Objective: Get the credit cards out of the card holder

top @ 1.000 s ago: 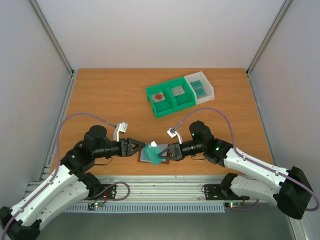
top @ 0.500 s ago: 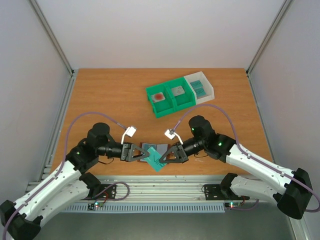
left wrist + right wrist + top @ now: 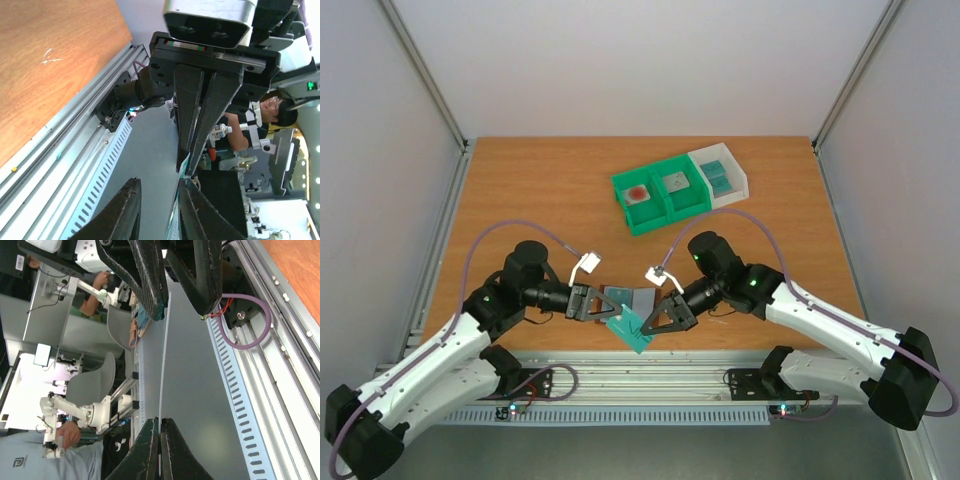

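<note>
The card [image 3: 631,334] is pinched in your right gripper [image 3: 648,322], whose jaws are closed flat on it. From the right wrist view it shows only as a thin pale edge running straight out from the fingertips. It hangs tilted just on the near side of both grippers, and its far corner is at the left gripper's fingertips.

The holder lies open, grey-blue panels up, on the surface well below the two grippers. Your left gripper [image 3: 605,305] points at the card with the jaws a narrow gap apart. A thin edge sits in that gap against one finger only, and it is the card's.

Both grippers face each other tip to tip, close to the near edge of the surface [image 3: 540,200]. The bins [image 3: 665,205] stand well beyond them.
</note>
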Robot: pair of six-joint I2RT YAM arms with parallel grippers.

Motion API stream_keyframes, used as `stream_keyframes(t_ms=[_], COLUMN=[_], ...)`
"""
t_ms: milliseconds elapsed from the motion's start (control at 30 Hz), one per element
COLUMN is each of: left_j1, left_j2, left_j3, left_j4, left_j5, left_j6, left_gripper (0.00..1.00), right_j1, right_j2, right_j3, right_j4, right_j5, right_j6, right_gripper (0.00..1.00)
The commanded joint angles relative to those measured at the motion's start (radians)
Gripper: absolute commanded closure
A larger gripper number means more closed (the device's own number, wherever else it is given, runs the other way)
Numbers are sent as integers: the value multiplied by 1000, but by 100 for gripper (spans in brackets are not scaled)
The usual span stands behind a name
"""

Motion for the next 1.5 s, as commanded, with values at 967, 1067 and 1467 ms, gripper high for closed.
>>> stream_keyframes(t_ms=[967, 1067, 1467], left_j1=[3, 2, 3], left_j2=[-72, -99, -144], left_j3=[-85, -104, -129], left_j4=[280, 344, 348], left_j5=[-354, -471, -753], left_j6=[-197, -262, -315], left_gripper=[100, 100, 100], right_j1=[11, 11, 10], right_j2=[-57, -49, 133], right_j3=[-114, -150, -254], right_j4=[424, 545, 1055], right_j5=[443, 510, 581], right_j6=[436, 543, 840], right_gripper=[19, 13, 48])
